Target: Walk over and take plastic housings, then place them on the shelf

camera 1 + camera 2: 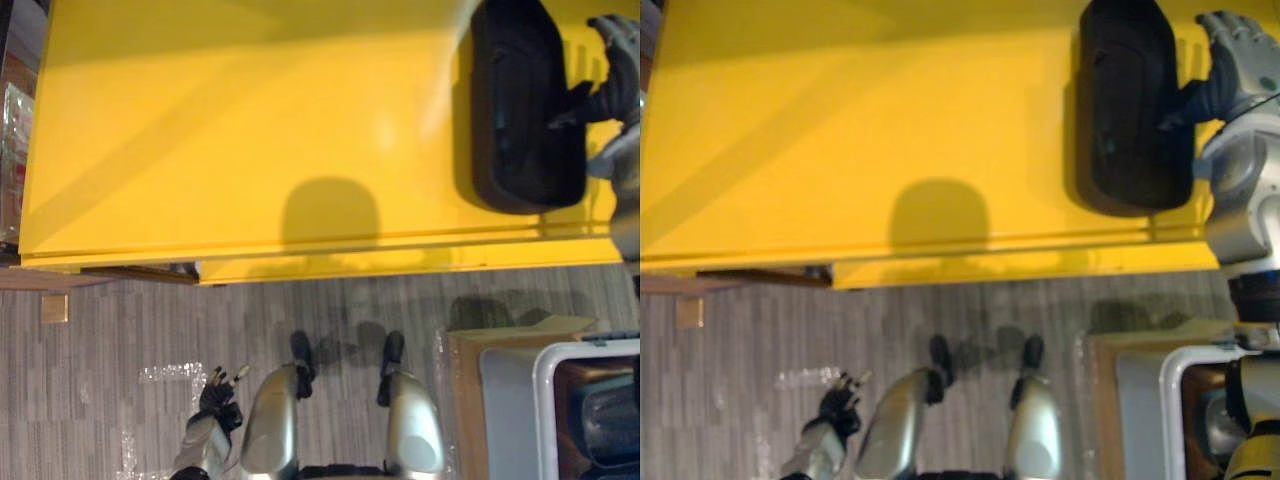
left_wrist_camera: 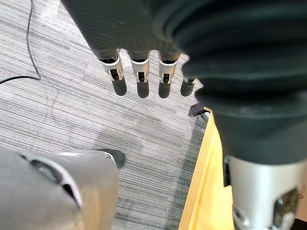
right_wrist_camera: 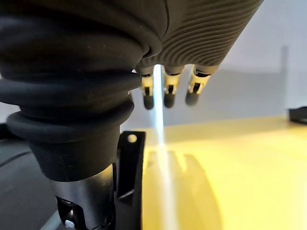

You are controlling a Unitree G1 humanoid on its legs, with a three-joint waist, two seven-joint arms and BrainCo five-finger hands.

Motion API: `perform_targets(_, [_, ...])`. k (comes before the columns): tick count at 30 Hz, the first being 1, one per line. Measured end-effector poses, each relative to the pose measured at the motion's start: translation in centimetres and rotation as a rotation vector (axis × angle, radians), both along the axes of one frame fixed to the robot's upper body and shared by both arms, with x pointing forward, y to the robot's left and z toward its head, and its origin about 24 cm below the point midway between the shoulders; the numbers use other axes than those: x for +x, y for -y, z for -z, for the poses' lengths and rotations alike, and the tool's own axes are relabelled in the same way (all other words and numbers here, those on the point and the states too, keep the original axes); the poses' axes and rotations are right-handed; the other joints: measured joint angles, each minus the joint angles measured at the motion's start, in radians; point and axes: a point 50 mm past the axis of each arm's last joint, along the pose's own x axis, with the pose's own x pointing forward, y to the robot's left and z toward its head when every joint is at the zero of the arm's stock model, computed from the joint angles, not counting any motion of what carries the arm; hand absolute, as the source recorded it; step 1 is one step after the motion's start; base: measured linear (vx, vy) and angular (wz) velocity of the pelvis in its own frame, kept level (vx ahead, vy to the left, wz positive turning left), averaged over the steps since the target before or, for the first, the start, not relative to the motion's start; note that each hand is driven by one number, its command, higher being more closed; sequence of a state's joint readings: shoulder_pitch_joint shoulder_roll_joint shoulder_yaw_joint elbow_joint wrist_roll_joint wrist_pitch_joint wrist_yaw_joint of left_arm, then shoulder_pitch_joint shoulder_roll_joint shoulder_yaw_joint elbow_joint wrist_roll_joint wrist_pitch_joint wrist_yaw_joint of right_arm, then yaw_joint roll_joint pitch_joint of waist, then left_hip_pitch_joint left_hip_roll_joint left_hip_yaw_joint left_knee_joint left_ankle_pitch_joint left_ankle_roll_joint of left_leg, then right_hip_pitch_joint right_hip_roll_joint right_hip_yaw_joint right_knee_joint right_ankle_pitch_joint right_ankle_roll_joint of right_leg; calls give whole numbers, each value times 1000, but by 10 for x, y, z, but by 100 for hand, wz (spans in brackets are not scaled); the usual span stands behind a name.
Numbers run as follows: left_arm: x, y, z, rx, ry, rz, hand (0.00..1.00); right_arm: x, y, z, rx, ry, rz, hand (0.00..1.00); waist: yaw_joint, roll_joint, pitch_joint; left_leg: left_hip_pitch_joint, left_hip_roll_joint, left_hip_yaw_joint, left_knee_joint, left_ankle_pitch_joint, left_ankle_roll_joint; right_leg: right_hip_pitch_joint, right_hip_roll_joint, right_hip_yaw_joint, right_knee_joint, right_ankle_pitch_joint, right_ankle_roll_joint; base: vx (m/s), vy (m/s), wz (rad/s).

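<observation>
A black plastic housing lies on the yellow shelf top near its right end. My right hand is just to the right of it, with straight fingers over the yellow surface and the thumb against the housing's edge. The hand is open and holds nothing. My left hand hangs low over the carpet at my side, its fingers relaxed and open, nothing in it.
A white-rimmed grey bin with more dark housings stands at the lower right, beside a cardboard box. Grey carpet runs along the shelf's front edge. Clear plastic wrap lies on the floor at the left.
</observation>
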State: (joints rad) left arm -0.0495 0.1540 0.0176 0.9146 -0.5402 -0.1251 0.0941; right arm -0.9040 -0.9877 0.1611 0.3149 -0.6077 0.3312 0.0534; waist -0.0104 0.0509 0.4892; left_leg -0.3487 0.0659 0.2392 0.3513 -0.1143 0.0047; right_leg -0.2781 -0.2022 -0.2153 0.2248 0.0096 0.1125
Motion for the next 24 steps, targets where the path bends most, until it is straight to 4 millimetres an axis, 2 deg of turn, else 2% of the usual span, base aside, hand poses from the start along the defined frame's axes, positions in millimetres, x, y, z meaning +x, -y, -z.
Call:
perform_targets(9, [4, 1, -3, -13, 8, 4, 0, -4, 48, -16, 61, 80, 175, 0, 27, 33, 0, -4, -7, -12, -12, 9, 2, 0, -6, -12, -2, 0, 0, 15, 30, 5])
perform_targets(16, [3, 3, -2, -19, 0, 10, 0, -11, 71, -26, 175, 178, 228, 0, 44, 65, 0, -11, -17, -30, -34, 27, 2, -2, -14, -33, -3, 0, 0, 10, 29, 9])
perform_targets(20, [3, 10, 0, -24, -7, 44, 0, -12, 75, -26, 341, 306, 150, 0, 54, 76, -2, -17, -18, -32, -38, 31, 1, -8, -14, -35, -3, 0, 0, 8, 16, 2])
perform_targets(24, [3, 12, -1, -36, 4, 59, 0, -8, 61, -25, 423, 420, -18, 0, 53, 77, -2, -4, -20, -31, -52, 38, -2, -3, -15, -35, -4, 0, 0, 9, 4, 0])
